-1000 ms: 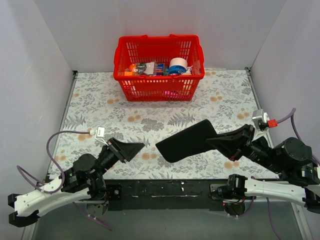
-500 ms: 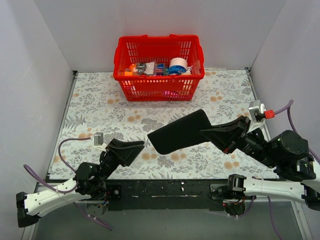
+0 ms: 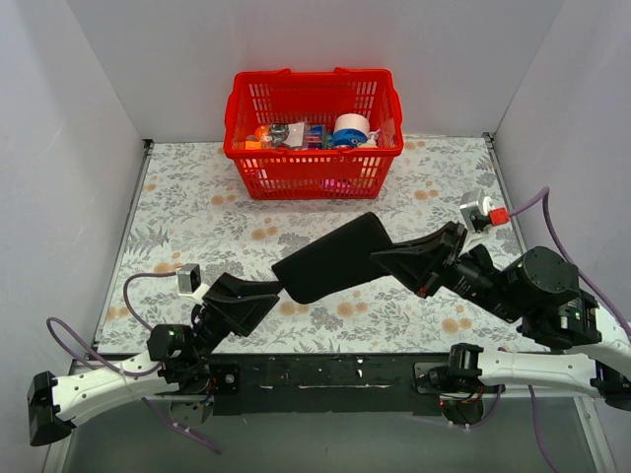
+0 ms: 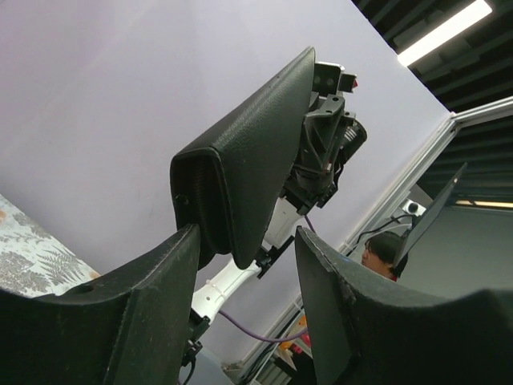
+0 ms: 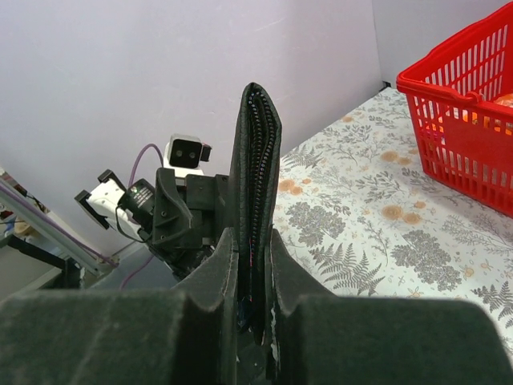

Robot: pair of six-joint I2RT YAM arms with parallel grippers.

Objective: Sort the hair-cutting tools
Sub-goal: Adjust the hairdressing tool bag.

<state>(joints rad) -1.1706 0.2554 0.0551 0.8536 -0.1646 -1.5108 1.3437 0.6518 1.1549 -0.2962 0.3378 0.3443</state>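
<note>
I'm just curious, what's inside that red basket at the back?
The red basket holds a white roll and a jumble of small colourful items. Whatever lies beneath them is covered, and they are too small to name.

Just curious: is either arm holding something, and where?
The right gripper pinches the black pouch by one end; the left gripper stands open just short of the other end.

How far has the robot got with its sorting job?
Nothing looks sorted: no hair-cutting tools show anywhere on the table. Right now the right jaws are shut on the flat black pouch, holding it up off the table, and its free end sits just at the tips of the open left jaws. All the sorting is left to do.
</note>
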